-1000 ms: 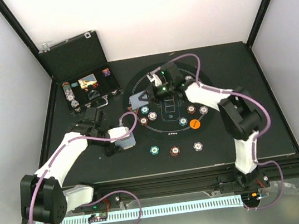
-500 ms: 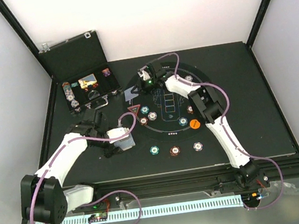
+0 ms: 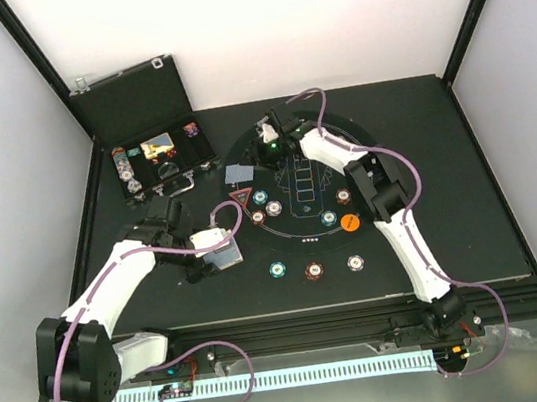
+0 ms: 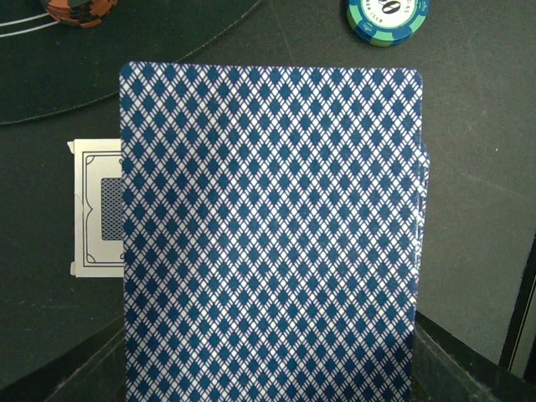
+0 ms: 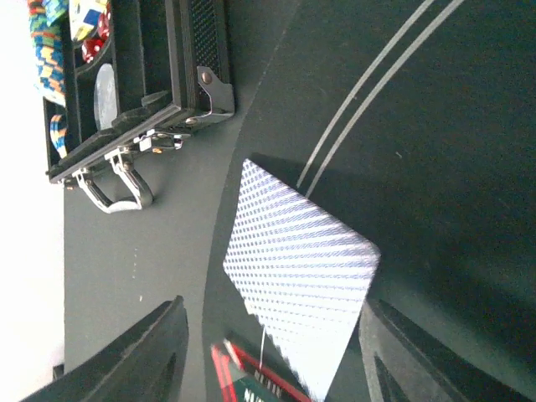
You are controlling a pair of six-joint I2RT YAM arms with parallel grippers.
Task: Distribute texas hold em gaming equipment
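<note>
Right pincer (image 5: 272, 339) open, playing card (image 5: 297, 276) flat at mat (image 5: 435, 126) edge just below it; left pincer (image 4: 268, 373) grips deck (image 4: 268, 234).

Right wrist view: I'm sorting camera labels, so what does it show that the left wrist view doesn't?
Only the right wrist view shows the open black case with silver latches, the red triangle marker and a single card lying at the mat's edge. Only the left wrist view shows a teal chip, a brown chip and a white-bordered card or box peeking from behind the card stack filling the frame. Both show patterned card backs and the black mat with white outlines.
</note>
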